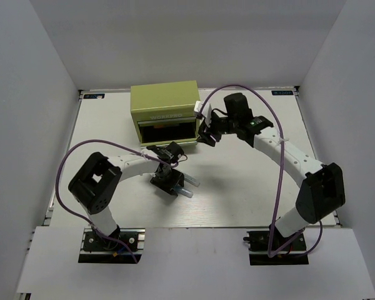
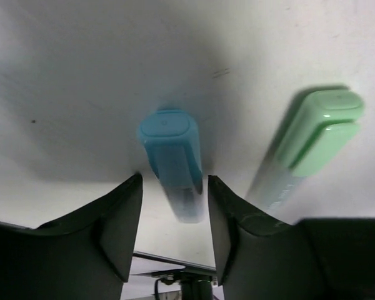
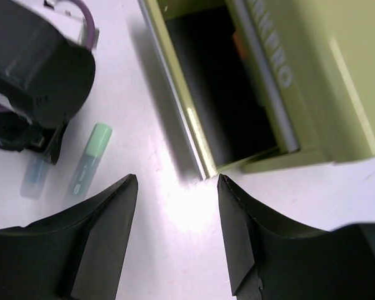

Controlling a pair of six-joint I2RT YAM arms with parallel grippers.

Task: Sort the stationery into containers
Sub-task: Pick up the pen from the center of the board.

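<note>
The left gripper (image 2: pixel 173 200) is down at the white table (image 2: pixel 69 75) with its fingers parted on either side of the light blue marker (image 2: pixel 170 153), which lies flat between them; whether either finger touches it cannot be told. The green-capped marker (image 2: pixel 315 134) lies just beside it, outside the right finger. The right gripper (image 3: pixel 177 190) hangs partly open and empty near the olive-green chest (image 3: pixel 344 87), by the front corner of its pulled-out lower drawer (image 3: pixel 215 94), where a bit of orange (image 3: pixel 237 44) shows.
</note>
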